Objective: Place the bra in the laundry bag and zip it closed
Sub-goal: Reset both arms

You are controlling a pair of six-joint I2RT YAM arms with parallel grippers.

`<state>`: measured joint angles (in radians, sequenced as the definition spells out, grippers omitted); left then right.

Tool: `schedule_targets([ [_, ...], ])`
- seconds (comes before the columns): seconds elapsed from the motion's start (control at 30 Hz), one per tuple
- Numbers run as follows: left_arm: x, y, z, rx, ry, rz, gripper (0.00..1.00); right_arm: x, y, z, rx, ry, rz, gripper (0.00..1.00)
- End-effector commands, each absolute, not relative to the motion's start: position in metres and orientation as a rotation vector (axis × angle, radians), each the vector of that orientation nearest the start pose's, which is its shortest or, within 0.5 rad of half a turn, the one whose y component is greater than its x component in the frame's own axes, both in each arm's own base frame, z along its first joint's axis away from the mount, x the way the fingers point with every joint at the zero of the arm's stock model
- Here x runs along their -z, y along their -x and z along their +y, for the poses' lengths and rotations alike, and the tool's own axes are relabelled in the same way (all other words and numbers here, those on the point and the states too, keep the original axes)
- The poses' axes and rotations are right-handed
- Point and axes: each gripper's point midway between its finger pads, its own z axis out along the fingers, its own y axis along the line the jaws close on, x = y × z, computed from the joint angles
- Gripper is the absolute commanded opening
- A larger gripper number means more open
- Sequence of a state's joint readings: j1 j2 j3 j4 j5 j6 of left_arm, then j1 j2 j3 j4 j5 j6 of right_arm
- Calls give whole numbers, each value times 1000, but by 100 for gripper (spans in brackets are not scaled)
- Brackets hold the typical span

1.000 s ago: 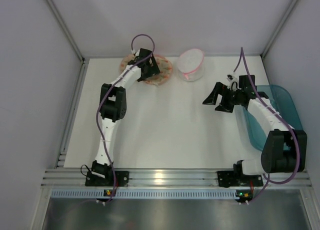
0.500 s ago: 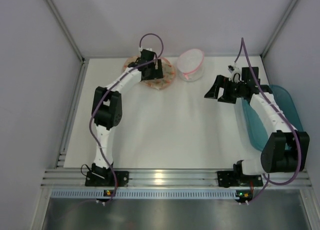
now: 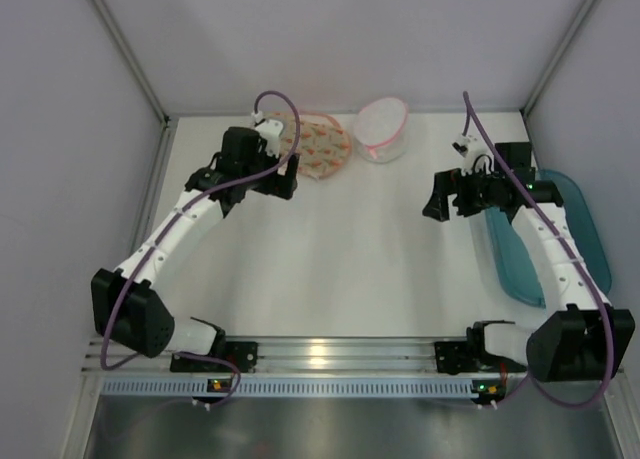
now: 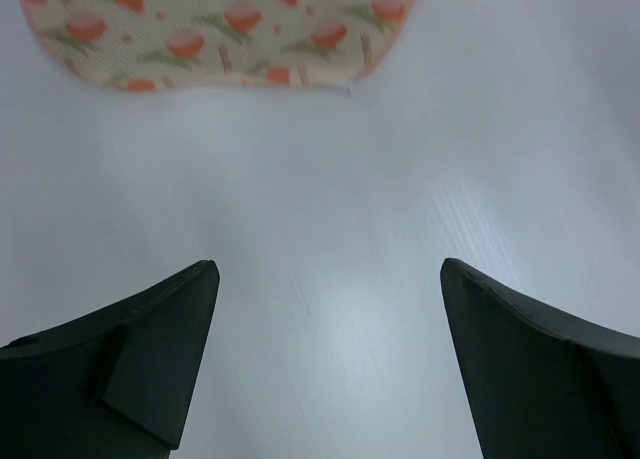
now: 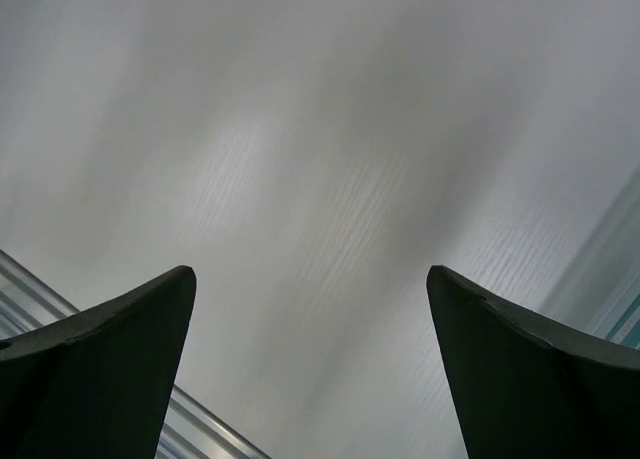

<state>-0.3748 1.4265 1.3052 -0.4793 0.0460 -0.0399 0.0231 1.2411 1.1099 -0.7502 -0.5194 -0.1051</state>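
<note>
Moved since the earlier frame: left arm (image 3: 180, 229), swung back off the laundry bag (image 3: 322, 147) toward frame left. Its left hand (image 4: 328, 269) hangs wide open and empty over bare table (image 3: 330, 269); the bag lies just beyond, up and right in frame. Opposite, right hand (image 5: 308, 274) open, empty, beside teal tub (image 3: 585, 219), farther off. No bra visible in any view.

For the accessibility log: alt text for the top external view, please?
Two robot arms reach over a white table, left gripper and right gripper both open and empty. The patterned laundry bag lies at the far edge beside a white pouch, a teal tub on the right. No bra is visible.
</note>
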Motion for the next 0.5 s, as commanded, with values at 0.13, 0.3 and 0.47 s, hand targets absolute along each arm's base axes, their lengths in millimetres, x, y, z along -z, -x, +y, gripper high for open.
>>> schedule_targets([
  [0.13,-184,-307,-129,218,-553,2228,99,-175,-253,72,-462,683,2331,99],
  [0.3,-172,-289,-103,106,-532,2255,99,-173,-244,69,-428,722,2309,99],
  [0.47,-175,-280,-102,129,-540,2232,99,-173,-243,70,-430,702,2309,99],
])
